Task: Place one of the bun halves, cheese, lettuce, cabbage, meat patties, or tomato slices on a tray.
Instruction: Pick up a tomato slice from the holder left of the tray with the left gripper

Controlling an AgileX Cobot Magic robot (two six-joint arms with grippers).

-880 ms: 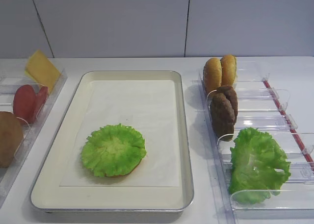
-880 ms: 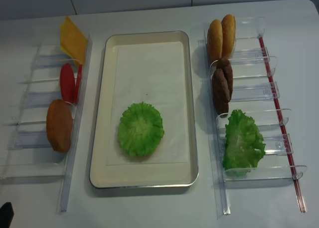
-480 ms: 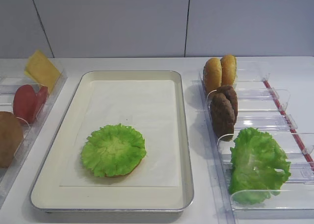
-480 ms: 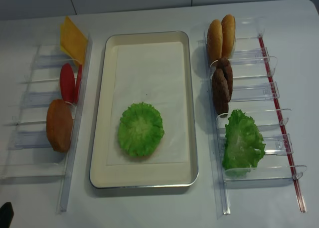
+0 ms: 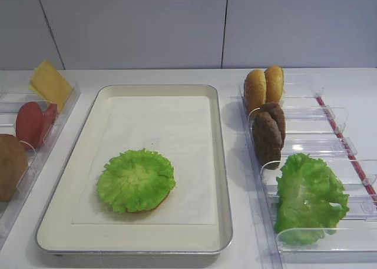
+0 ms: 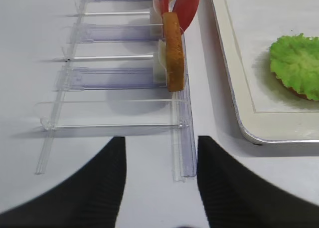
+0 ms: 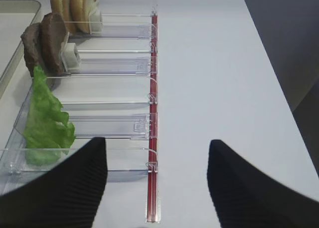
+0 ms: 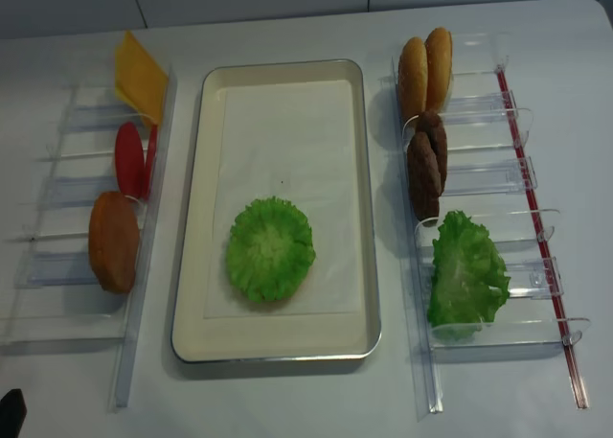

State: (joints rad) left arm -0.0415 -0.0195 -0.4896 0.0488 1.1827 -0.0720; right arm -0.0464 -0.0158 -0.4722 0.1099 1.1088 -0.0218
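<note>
The silvery tray holds a lettuce leaf lying on a bun half whose edge peeks out. The left rack carries cheese, tomato slices and a breaded patty. The right rack carries bun halves, meat patties and more lettuce. Cabbage is out of view. My left gripper is open and empty, low at the near end of the left rack. My right gripper is open and empty, over the near end of the right rack beside the lettuce.
Clear plastic racks flank the tray, the right one with a red strip along its outer side. Bare cream liner fills the tray's far half. A dark bit of the left arm shows at the bottom-left corner.
The food and the tray have not moved. The dark bit of the left arm at the bottom-left corner has not moved either.
</note>
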